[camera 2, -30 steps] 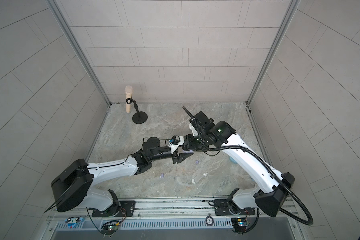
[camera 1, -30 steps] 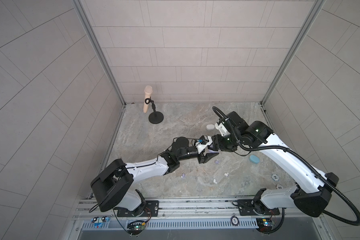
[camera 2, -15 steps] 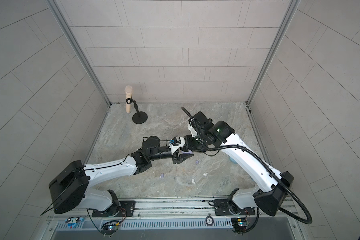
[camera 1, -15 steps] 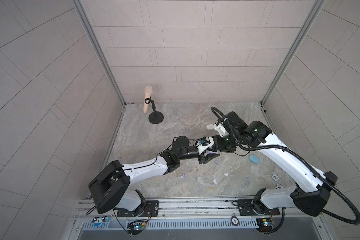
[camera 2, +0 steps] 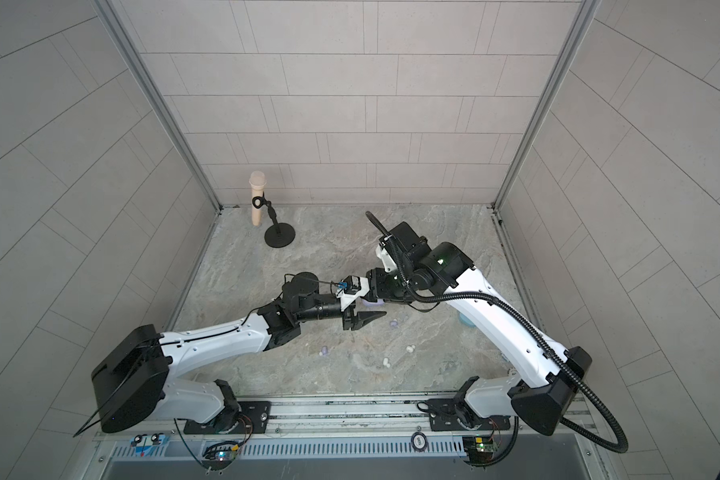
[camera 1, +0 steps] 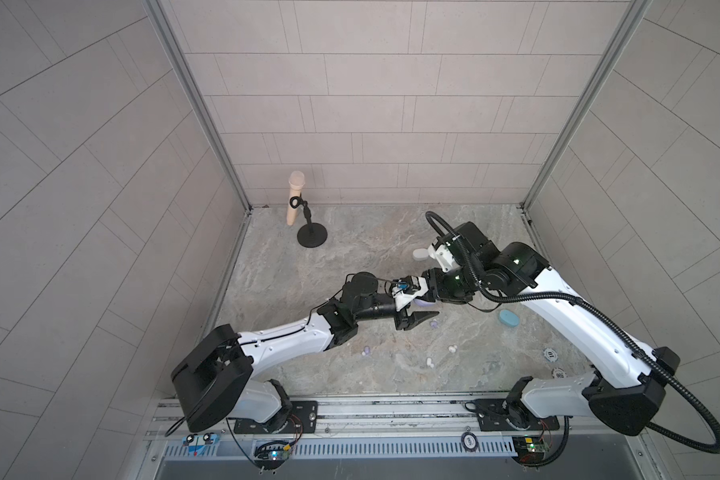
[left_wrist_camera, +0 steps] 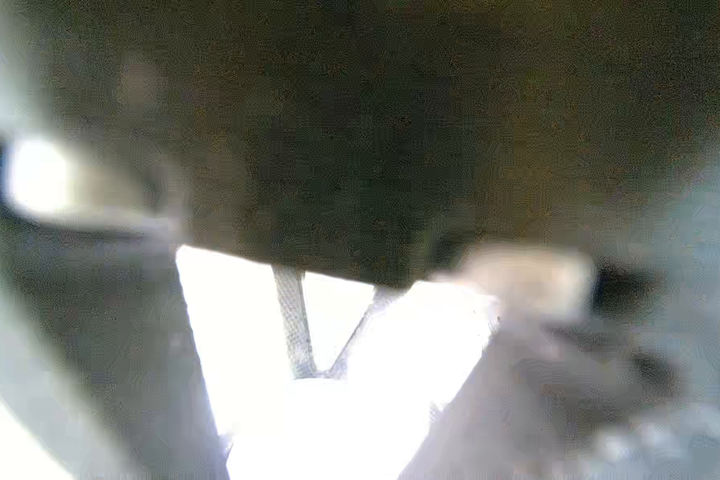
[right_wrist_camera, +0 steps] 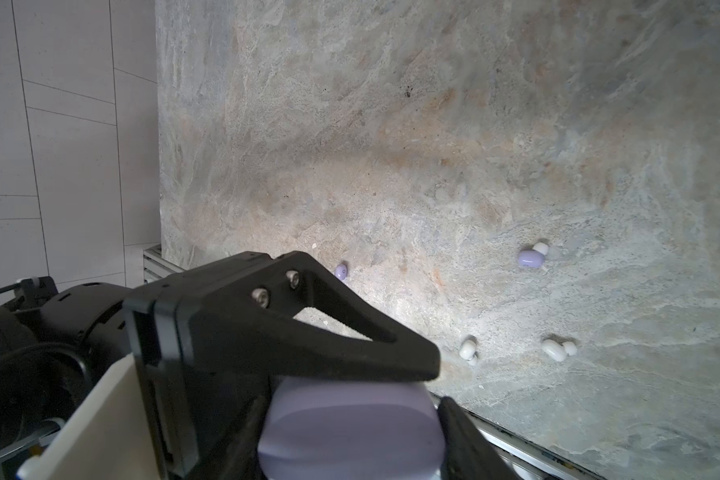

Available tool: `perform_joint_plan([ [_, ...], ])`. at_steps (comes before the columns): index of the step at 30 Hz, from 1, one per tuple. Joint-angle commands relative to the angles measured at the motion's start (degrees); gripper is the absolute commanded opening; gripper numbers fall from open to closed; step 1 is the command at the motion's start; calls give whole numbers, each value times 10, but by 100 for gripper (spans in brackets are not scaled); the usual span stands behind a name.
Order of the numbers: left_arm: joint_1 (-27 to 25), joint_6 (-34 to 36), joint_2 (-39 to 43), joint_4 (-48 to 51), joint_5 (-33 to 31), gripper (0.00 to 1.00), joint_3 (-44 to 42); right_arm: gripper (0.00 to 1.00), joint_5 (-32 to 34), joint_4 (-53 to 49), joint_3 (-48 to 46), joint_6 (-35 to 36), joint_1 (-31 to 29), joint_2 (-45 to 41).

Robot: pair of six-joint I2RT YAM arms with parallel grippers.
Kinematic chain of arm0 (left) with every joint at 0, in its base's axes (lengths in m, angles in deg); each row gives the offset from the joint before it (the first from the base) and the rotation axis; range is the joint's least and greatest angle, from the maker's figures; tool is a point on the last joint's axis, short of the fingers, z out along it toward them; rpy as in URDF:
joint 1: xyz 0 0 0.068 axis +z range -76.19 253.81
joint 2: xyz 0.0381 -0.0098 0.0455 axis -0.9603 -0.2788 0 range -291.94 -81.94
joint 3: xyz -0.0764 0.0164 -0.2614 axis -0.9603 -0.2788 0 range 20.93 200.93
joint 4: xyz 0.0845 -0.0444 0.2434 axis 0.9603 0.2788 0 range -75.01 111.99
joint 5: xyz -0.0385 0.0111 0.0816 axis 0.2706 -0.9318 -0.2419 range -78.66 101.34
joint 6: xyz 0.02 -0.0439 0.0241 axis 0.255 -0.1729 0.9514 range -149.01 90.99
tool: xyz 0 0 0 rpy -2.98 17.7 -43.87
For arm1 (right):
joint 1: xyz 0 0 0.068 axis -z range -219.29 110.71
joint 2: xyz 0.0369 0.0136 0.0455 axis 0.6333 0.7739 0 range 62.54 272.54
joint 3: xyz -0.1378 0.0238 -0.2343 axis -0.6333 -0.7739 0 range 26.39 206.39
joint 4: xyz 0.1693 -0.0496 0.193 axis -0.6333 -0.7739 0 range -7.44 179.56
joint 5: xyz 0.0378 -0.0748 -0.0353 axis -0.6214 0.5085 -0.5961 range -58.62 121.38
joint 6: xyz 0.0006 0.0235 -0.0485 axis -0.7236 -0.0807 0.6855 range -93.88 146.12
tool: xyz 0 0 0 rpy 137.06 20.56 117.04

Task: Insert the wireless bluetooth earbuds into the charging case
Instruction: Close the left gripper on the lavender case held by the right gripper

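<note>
Lilac plastic is the charging case [right_wrist_camera: 350,432], and the right gripper [camera 1: 428,297] clamps it between its fingers over the middle of the stone table [camera 1: 350,257]. One black finger [right_wrist_camera: 233,324] of the left gripper [camera 1: 422,311] lies against one edge of the case. Whether this gripper squeezes the case or only stands around it I cannot tell, because the left wrist view is too blurred. On the table lie loose a lilac earbud [right_wrist_camera: 531,257], a second lilac earbud [right_wrist_camera: 341,271] and two white earbuds [right_wrist_camera: 468,350]. Farther out, toward the right in a top view, are a blue case [camera 1: 508,319], a white case [camera 1: 420,253] and two poker chips [camera 1: 549,354]. A microphone [camera 1: 294,199] on a black stand [camera 1: 312,239] is at the far left corner.
</note>
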Motion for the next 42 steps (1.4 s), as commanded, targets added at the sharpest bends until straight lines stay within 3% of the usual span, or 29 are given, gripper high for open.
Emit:
perform_joint_plan([
  [1,-4,11,7,22,9,63,-6,50,-12,13,18,-9,0,-17],
  [23,-7,32,10,67,15,53,8,49,-41,19,31,-12,3,-16],
  [42,-6,17,12,65,23,30,8,50,-50,30,26,-22,-1,-13],
])
